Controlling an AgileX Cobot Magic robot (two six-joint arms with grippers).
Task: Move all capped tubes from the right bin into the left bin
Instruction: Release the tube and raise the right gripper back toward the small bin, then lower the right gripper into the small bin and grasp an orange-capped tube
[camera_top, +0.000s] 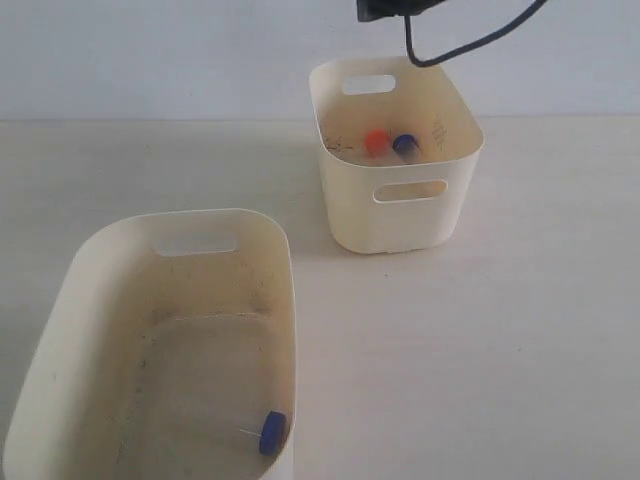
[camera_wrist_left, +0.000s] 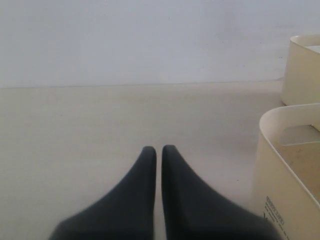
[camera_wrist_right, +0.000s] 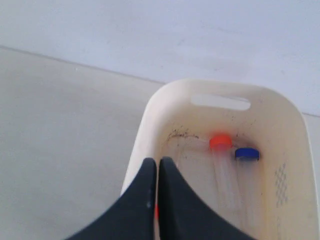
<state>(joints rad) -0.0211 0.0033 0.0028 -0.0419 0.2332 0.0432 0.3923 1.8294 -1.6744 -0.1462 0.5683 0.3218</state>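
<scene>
The right bin (camera_top: 400, 215) holds an orange-red-capped tube (camera_top: 376, 141) and a dark-blue-capped tube (camera_top: 404, 145); the right wrist view shows them side by side, the orange cap (camera_wrist_right: 220, 141) and the blue cap (camera_wrist_right: 247, 153) against the far wall. My right gripper (camera_wrist_right: 158, 161) is shut above this bin's near rim (camera_wrist_right: 145, 130). A sliver of orange-red (camera_wrist_right: 156, 211) shows through the slit between its fingers; what it belongs to is unclear. A blue-capped tube (camera_top: 272, 432) lies in the left bin (camera_top: 60, 300). My left gripper (camera_wrist_left: 159, 149) is shut and empty over bare table beside that bin (camera_wrist_left: 280, 165).
Only a dark piece of the right arm (camera_top: 385, 8) and its black cable (camera_top: 470, 45) show at the top of the exterior view. The left arm is out of that view. Pale table (camera_top: 480, 350) lies between the bins; a plain wall stands behind.
</scene>
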